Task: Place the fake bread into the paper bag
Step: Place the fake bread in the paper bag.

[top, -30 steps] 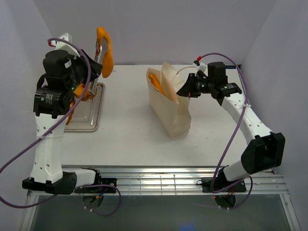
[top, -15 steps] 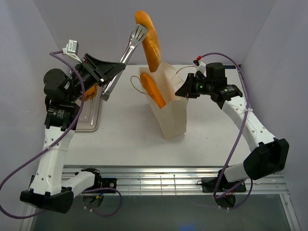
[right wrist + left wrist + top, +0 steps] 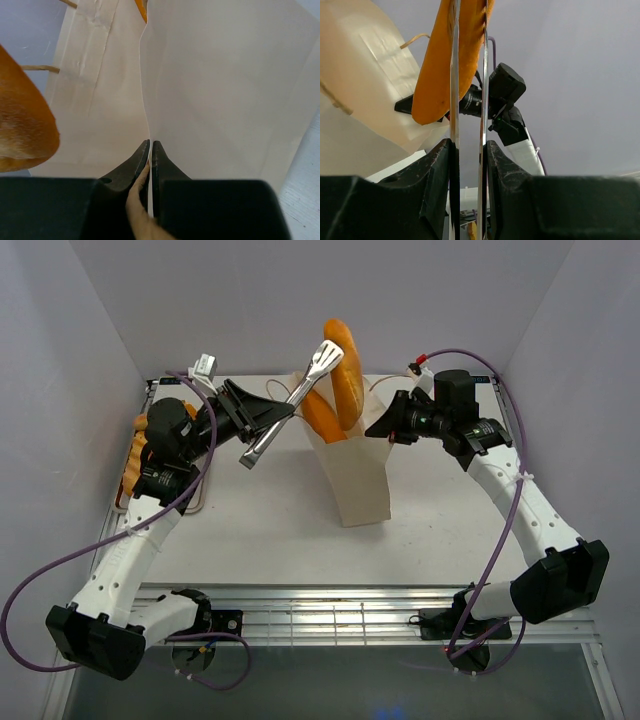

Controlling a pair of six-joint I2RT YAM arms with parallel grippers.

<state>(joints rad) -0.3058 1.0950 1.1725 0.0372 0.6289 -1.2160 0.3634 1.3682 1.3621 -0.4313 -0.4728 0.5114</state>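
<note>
My left gripper [image 3: 270, 418] [image 3: 468, 147] is shut on a pair of thin metal tongs [image 3: 300, 395] [image 3: 454, 100]. The tongs pinch a long golden-orange loaf of fake bread [image 3: 347, 370] [image 3: 440, 65], which hangs upright over the open mouth of the paper bag [image 3: 360, 480]. Another loaf [image 3: 320, 418] leans inside the bag. My right gripper [image 3: 378, 428] [image 3: 151, 145] is shut on the bag's [image 3: 215, 85] right rim, with the paper wall between its jaws. The hanging loaf [image 3: 22, 130] shows at the left of the right wrist view.
More fake breads [image 3: 135, 448] lie at the far left on the metal tray [image 3: 197, 498], mostly hidden behind my left arm. The bag's cord handles [image 3: 412, 39] loop near the loaf. Purple-grey walls close in the table on three sides.
My left arm swung right, carrying the tongs and loaf from above the tray to over the bag's mouth. The right gripper kept hold of the bag's rim, and the bag stands about as upright as before.
</note>
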